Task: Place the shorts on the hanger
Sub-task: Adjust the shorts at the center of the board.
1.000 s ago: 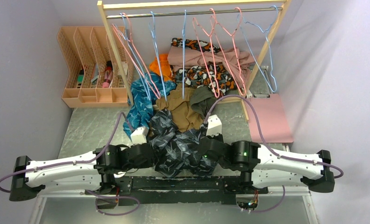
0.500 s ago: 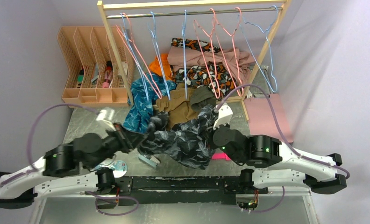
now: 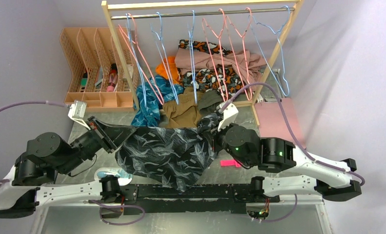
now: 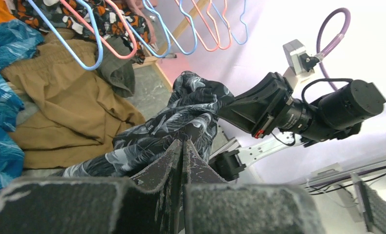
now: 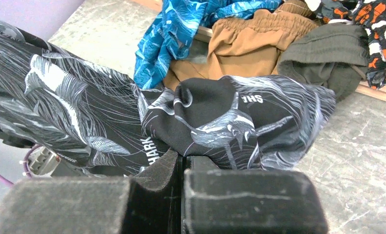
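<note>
At the right wrist only, legible SHARK lettering (image 5: pixel 153 149) on the shorts (image 5: pixel 249 122)

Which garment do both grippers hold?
The dark shark-print shorts, stretched between the left gripper and right gripper; the brown garment and teal garment lie loose.

Shorts (image 3: pixel 164 151): dark fabric, pale grey shark print, stretched wide between left pincer (image 3: pixel 117 141) and right pincer (image 3: pixel 211 128), each clamped on an edge; lower hem sags beneath them. Hanger (image 3: pixel 194 58): light-blue wire, hooked on rail (image 3: pixel 181 14), well beyond both pincers.
</note>
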You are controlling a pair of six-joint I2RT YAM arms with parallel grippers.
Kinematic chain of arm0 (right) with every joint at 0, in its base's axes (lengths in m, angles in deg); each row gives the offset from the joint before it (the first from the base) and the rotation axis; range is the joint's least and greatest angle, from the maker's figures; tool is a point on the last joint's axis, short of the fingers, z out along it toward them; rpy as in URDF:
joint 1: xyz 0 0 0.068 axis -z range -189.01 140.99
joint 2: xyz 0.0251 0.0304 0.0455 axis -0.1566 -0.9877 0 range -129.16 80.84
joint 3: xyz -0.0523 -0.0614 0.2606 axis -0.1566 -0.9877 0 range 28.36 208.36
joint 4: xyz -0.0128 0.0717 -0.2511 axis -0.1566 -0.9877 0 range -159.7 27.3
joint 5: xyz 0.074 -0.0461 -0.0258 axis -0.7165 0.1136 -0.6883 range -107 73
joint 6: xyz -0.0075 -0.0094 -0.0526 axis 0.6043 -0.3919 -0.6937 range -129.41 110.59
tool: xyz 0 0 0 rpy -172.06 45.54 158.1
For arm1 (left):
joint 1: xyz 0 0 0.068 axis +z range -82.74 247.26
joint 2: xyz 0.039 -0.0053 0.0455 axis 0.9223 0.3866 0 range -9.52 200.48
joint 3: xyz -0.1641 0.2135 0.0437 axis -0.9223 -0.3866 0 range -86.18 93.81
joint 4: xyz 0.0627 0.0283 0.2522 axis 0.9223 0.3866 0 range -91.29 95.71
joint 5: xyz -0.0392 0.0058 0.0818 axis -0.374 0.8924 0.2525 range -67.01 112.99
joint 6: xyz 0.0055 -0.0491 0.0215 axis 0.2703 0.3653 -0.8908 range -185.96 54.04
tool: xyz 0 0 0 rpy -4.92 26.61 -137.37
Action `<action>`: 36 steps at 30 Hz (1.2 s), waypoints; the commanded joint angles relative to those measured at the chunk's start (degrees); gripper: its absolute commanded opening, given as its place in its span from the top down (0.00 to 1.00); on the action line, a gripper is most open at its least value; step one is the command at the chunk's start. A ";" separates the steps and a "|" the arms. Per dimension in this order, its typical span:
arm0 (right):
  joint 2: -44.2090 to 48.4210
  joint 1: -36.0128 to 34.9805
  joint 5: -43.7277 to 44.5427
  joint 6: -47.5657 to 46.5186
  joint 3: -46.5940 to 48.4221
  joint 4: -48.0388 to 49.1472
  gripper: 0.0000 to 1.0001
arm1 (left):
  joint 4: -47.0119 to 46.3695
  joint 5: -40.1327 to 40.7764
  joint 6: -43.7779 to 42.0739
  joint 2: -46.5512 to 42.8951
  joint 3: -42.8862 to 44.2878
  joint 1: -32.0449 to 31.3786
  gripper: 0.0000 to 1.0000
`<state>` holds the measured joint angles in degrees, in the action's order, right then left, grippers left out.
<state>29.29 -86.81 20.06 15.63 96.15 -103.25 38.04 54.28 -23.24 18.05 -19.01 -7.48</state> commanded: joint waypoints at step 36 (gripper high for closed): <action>4.64 -0.19 -14.72 9.24 -13.96 4.70 0.31 | 3.65 -1.37 -4.59 14.84 1.57 -0.12 0.24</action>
<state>35.26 -86.87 4.97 19.74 88.74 -98.77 39.59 62.86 -33.62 31.49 -6.96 -7.48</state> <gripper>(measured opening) 0.691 0.652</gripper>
